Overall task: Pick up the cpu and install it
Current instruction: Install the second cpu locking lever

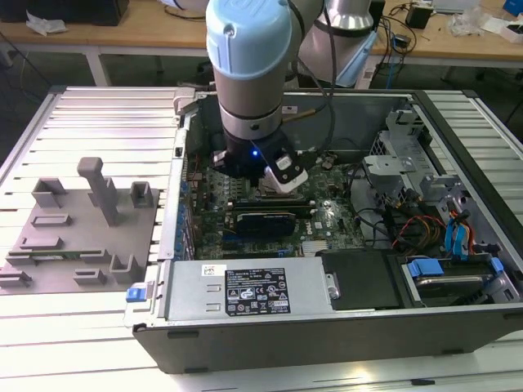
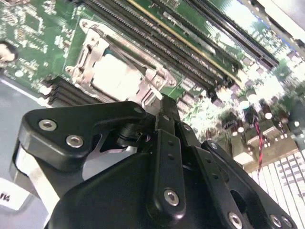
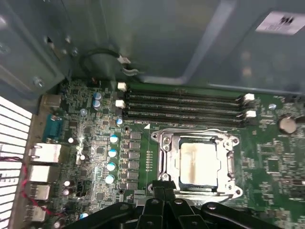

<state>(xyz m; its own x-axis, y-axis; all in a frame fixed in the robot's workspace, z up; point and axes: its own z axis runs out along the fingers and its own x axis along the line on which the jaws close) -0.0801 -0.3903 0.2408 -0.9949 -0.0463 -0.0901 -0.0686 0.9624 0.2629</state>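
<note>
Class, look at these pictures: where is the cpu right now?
In both wrist views the cpu lies in the metal-framed socket on the motherboard, beside the memory slots.

A ribbed metal worktop (image 1: pixel 90 114) carries two things. An open computer case (image 1: pixel 327 327) lies on its side toward the exterior view's right, and just beside it, on the left, rests a flat grey fixture plate (image 1: pixel 82 237) with upright blocks.

The cpu (image 3: pixel 199 161) is sitting flat inside the metal socket frame (image 3: pixel 164 157) on the green motherboard (image 3: pixel 271 162). Four memory slots (image 3: pixel 183 106) are running across at its 12 o'clock. The gripper (image 3: pixel 162 191) is hanging just at its 7 o'clock, touching nothing.
</note>
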